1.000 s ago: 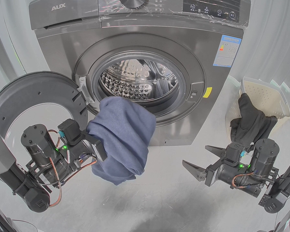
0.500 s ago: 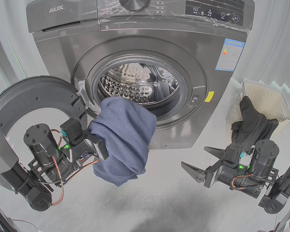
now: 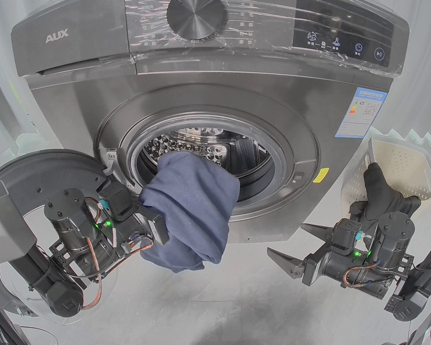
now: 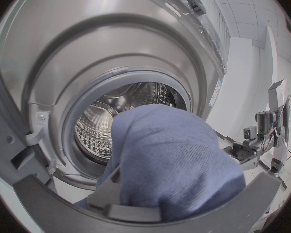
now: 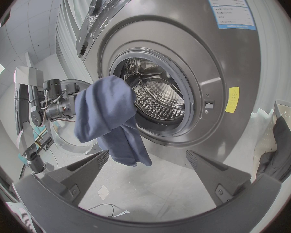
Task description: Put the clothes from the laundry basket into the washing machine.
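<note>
Looking at a grey washing machine (image 3: 210,82) here, with the door (image 3: 43,178) swung wide open on the left side. Holding a blue garment (image 3: 191,207) in the left gripper (image 3: 159,227), right up at the mouth of the drum (image 3: 201,144), jaws pinched on the cloth and mostly buried under it. Bunched up high over the opening, hanging down in a long fold over the front of the machine below. Can't tell if the top edge is actually past the rim or just in front of it. Over on the other side, keeping the right gripper (image 3: 286,239) low and right of the opening, jaws spread wide with nothing between them. Just behind that, a cream laundry basket (image 3: 407,164) beside the machine, with a black garment (image 3: 380,192) draped over its near rim.
</note>
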### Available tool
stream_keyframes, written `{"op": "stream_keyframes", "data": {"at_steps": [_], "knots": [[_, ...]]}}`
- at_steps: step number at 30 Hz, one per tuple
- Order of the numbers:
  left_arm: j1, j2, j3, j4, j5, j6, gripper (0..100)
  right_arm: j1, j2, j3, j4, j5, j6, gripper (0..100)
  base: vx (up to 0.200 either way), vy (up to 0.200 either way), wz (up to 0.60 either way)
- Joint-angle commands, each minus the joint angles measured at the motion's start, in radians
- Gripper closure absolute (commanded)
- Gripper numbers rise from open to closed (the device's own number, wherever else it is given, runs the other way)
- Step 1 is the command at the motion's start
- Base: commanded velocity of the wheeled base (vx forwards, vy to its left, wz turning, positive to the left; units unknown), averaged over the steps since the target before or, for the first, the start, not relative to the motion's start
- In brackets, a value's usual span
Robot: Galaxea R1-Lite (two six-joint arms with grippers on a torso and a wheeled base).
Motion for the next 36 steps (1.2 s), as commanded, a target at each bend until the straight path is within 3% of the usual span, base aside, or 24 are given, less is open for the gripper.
{"op": "stream_keyframes", "data": {"at_steps": [1,16,23,30,36], "knots": [[-0.020,0.018,0.001,0.000,-0.001,0.000,100,0.012,-0.002,0.005,-0.002,0.000,0.000,0,0.000,0.000,0.00],[-0.068,0.057,-0.005,0.000,0.002,0.002,100,0.055,-0.001,0.007,-0.002,-0.005,0.006,0,0.000,0.000,0.00],[-0.094,0.192,-0.172,0.001,0.019,0.014,100,0.066,0.001,0.005,-0.004,-0.006,0.008,0,0.000,0.000,0.00],[-0.091,0.265,-0.307,0.001,0.014,-0.018,100,0.066,-0.010,0.005,-0.004,-0.006,0.006,0,0.000,0.000,0.00],[-0.085,0.281,-0.315,0.006,0.025,-0.018,100,0.066,-0.008,0.000,-0.004,-0.005,0.006,0,0.000,0.000,0.00]]}}
